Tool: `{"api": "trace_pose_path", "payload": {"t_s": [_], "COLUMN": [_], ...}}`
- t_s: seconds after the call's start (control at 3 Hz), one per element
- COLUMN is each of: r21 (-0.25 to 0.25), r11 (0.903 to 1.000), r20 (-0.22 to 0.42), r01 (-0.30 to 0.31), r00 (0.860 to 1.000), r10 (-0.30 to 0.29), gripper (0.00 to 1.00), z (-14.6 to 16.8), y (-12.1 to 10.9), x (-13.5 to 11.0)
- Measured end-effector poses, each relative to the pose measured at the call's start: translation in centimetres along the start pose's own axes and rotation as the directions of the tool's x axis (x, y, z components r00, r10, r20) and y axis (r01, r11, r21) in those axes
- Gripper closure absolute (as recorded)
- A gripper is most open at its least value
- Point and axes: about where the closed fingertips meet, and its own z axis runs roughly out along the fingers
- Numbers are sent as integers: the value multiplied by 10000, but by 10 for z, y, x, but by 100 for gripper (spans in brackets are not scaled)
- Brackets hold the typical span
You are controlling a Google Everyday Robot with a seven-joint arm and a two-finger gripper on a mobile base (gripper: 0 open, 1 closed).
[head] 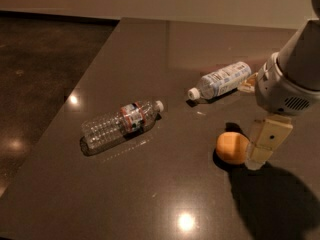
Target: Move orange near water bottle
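Tool (262, 145) sits just right of the orange (232, 147), likely to carry it left toward the water bottle (122, 124); it is open.
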Motion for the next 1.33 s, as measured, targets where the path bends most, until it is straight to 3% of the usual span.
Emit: {"api": "trace_pose_path", "payload": {"t_s": [0.67,1.0,1.33], "r21": [-381,-613,-728], "r11": [9988,9976,9973], "r20": [-117,-561,-978], "r01": [323,315,99], "r00": [9994,9978,9951], "r10": [-328,-350,-170], "gripper": [0,0,17], "z": [32,45,51], "y": [28,37,41], "x": [-16,-13,-7]}}
